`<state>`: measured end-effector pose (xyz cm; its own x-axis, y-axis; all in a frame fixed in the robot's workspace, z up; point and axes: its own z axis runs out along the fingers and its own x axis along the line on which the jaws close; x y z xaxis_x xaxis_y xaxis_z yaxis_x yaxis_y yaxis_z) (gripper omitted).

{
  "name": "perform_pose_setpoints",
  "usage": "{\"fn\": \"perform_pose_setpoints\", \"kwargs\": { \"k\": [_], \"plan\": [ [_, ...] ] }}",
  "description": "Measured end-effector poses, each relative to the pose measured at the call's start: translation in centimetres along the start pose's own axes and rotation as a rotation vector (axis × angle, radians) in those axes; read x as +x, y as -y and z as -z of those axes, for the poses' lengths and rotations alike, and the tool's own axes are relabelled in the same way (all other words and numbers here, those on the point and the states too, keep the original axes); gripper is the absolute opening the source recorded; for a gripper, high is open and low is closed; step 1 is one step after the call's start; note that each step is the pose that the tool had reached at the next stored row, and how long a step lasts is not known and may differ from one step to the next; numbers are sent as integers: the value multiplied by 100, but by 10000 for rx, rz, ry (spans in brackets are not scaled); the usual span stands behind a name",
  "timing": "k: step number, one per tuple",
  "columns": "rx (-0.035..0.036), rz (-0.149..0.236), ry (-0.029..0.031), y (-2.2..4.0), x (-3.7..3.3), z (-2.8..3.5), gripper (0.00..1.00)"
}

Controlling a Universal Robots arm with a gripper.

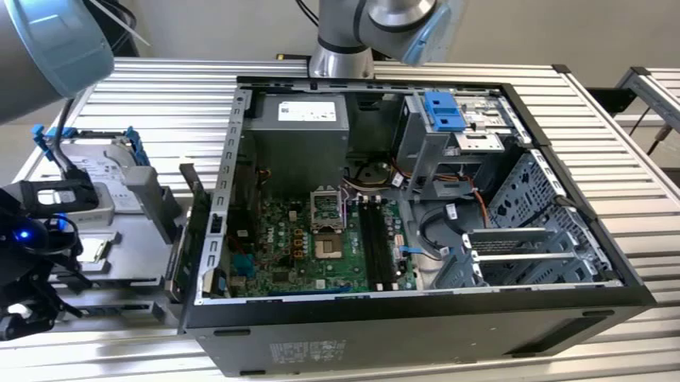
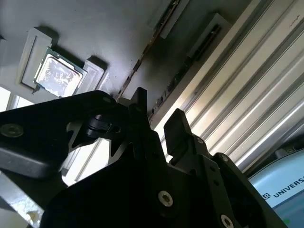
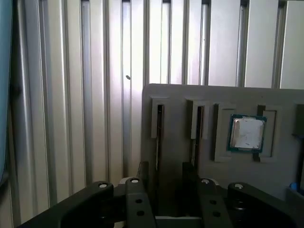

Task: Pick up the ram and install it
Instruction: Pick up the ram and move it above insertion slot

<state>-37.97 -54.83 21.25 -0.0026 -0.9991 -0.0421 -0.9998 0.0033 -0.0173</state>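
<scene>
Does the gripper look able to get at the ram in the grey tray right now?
Likely yes: the open gripper hangs just over the tray, fingers seemingly either side of the ram standing on edge, nothing between.

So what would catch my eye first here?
The open computer case fills the middle of the exterior view, its green motherboard bare. In the first wrist view the open gripper hangs over a grey tray holding a silver chip and ram in slots.
</scene>
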Motion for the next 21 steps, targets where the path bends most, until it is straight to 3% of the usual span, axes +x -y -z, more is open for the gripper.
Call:
{"fn": "perform_pose_setpoints", "kwargs": {
  "k": [9,21],
  "plan": [
    [0,-2,0,-15,30,-161,100],
    [0,-1,0,-14,31,-168,100]
  ]
}}
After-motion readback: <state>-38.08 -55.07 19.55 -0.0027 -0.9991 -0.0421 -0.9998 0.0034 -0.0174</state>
